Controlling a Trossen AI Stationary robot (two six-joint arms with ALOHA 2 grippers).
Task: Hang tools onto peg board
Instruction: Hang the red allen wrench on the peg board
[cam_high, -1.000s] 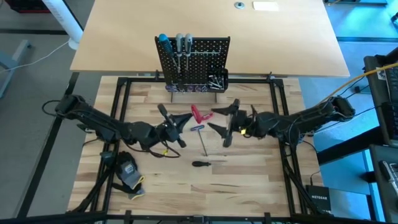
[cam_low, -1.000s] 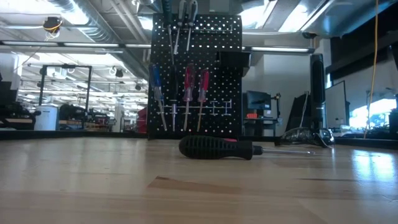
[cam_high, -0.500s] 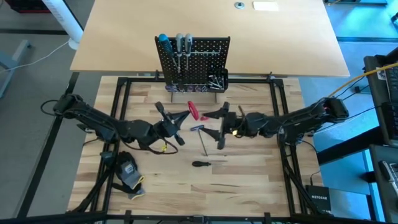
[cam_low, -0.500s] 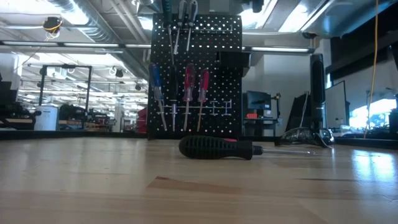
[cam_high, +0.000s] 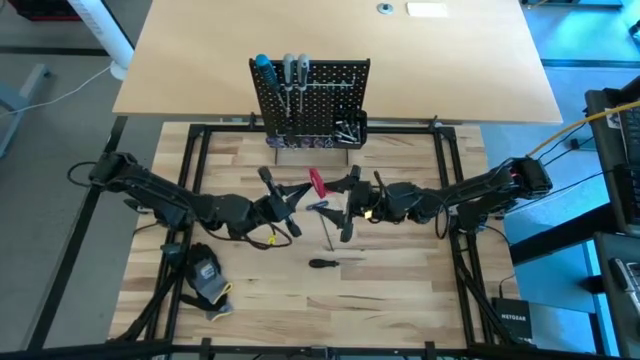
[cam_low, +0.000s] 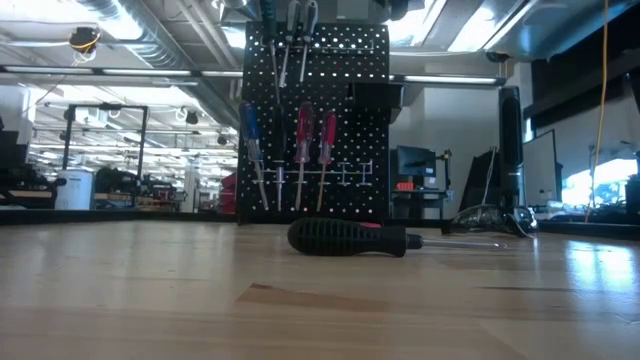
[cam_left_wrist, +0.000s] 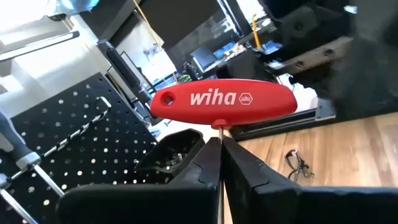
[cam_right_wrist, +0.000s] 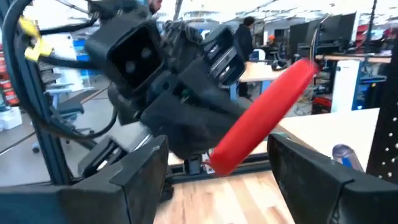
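Right gripper has slid further toward table centre since a second ago, fingers spread wide and holding nothing; it now sits just beside the red T-handle key, which shows between its open fingers in the right wrist view; left gripper has barely shifted, still clamped tight on the key's thin shaft just under the red handle, key held off the table between the two arms; peg board stands upright at the far edge of the work surface, unchanged; blue and grey-handled screwdrivers hang along its top, red ones lower down in the low view; small black bin on its right side holds silver bits; black-handled screwdriver lies flat on the table near the front, untouched; another slim tool lies between it and the grippers; black-and-yellow glove at front left.
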